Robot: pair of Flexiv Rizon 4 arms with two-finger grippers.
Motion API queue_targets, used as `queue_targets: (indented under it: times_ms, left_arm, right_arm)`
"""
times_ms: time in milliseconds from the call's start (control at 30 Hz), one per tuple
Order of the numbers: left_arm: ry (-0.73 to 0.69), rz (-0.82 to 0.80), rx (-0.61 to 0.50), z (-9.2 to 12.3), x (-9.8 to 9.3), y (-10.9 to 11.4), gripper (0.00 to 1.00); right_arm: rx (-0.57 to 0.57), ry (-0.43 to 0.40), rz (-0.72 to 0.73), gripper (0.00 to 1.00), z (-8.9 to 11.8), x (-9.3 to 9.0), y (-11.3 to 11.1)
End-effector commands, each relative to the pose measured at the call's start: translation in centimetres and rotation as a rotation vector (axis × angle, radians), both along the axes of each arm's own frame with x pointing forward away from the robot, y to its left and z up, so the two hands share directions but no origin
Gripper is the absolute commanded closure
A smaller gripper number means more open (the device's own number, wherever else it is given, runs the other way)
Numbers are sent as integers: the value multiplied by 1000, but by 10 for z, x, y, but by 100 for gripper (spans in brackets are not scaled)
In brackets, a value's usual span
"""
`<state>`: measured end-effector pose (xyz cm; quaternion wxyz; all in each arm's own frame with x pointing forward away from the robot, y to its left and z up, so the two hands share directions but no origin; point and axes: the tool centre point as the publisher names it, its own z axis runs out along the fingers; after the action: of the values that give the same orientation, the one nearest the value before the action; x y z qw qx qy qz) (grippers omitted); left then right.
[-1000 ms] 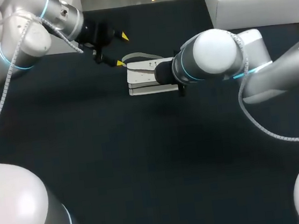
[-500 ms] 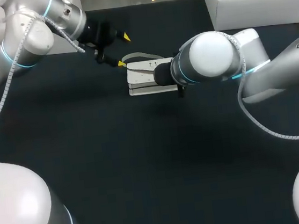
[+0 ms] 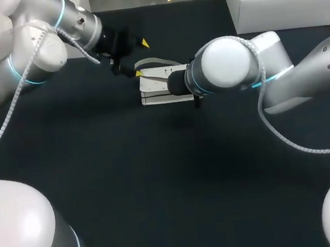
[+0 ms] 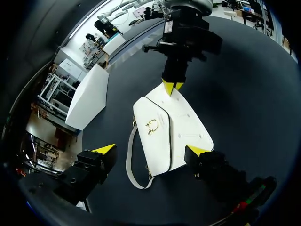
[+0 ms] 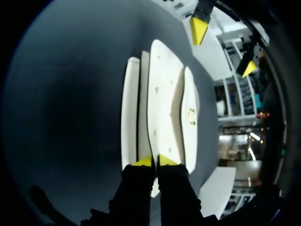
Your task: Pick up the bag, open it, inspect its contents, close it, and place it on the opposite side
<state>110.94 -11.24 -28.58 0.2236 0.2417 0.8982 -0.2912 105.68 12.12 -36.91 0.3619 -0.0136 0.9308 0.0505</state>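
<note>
- The white bag (image 3: 155, 87) lay flat and closed near the counter's (image 3: 159, 178) far edge, its contents hidden.
- The right pincer (image 5: 155, 161) pinched the bag's edge.
- The left pincer (image 4: 151, 150) stood spread over its other end.

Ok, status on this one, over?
Right claw shut on bag edge. Left claw open at its other end. Bag lying on table. Strap looped loose near left claw.

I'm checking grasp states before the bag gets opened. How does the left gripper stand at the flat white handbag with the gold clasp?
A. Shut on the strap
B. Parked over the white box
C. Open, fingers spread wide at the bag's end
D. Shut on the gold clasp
C: in the left wrist view the left gripper's yellow tips stand far apart at the near end of the flat white handbag, pinching nothing.
</note>
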Motion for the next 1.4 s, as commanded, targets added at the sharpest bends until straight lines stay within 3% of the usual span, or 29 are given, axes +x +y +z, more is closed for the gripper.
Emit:
queue_targets:
  times_ms: [33, 233, 300, 767, 1400]
  left_arm:
    - [-32, -1, -31, -7, -12, -2, 0]
    - [-31, -32, -23, -14, -21, -5, 0]
    - [-25, -36, -20, -19, -21, -7, 9]
    - [-2, -67, -3, -41, -25, -22, 51]
    - [-51, -60, -3, -59, -18, -30, 58]
  right_arm:
    - [-2, -1, -2, 100, -1, 0, 1]
    - [-2, -1, -2, 100, -1, 0, 1]
    - [-2, -1, -2, 100, -1, 0, 1]
    - [-2, -1, -2, 100, -1, 0, 1]
    - [-2, -1, -2, 100, -1, 0, 1]
